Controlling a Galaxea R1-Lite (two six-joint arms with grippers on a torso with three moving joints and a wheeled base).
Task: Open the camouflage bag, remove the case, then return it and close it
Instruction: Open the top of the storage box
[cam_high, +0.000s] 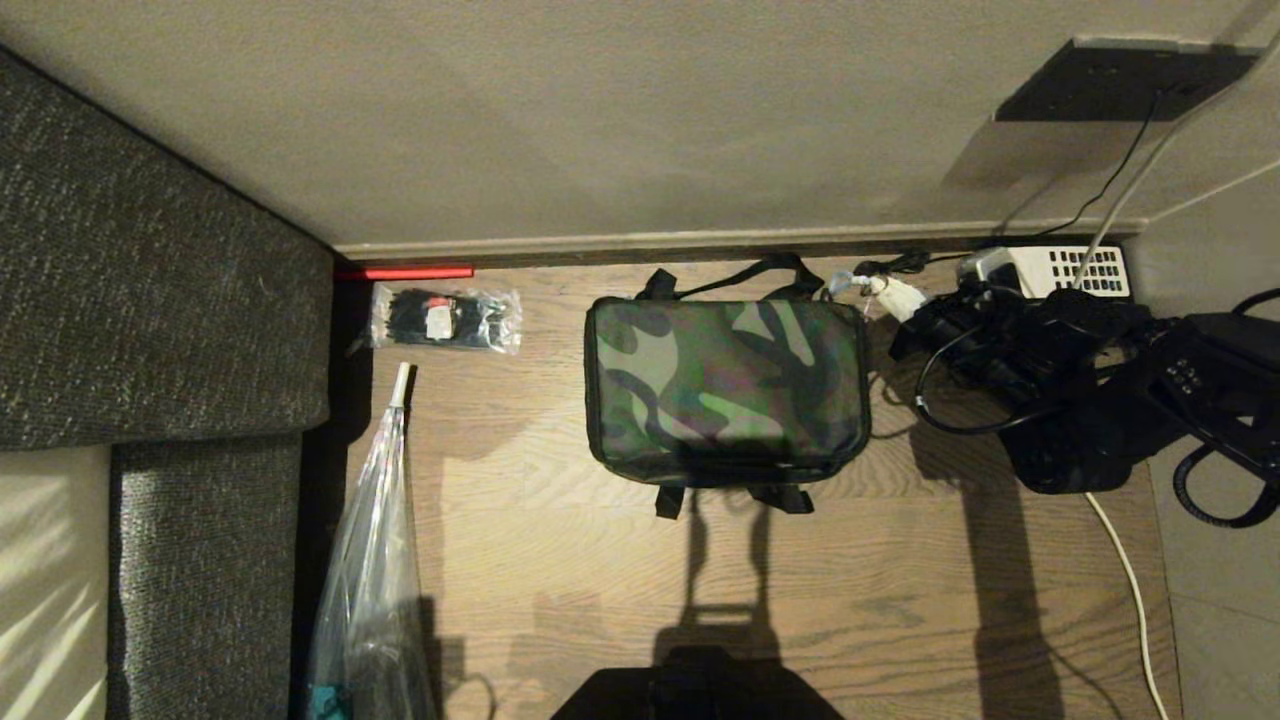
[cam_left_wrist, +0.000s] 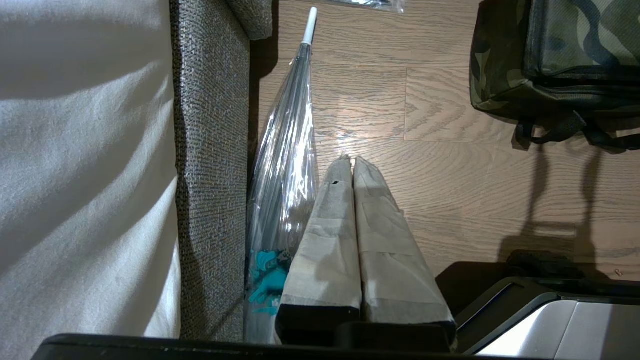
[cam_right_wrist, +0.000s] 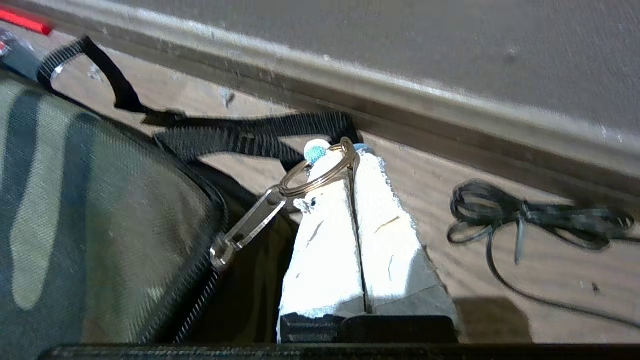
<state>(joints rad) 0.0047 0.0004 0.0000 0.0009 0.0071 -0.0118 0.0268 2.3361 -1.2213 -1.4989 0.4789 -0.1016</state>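
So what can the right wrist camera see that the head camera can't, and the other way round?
Only the right wrist view shows the right gripper shut on the metal ring of the zipper pull, at the bag's corner.

Only the head view shows the whole closed bag, the whole clear packet, the umbrella and the sofa.

Both show the bag, its black strap, the wooden floor and the baseboard.

Closed camouflage bag, flat on floor, near baseboard
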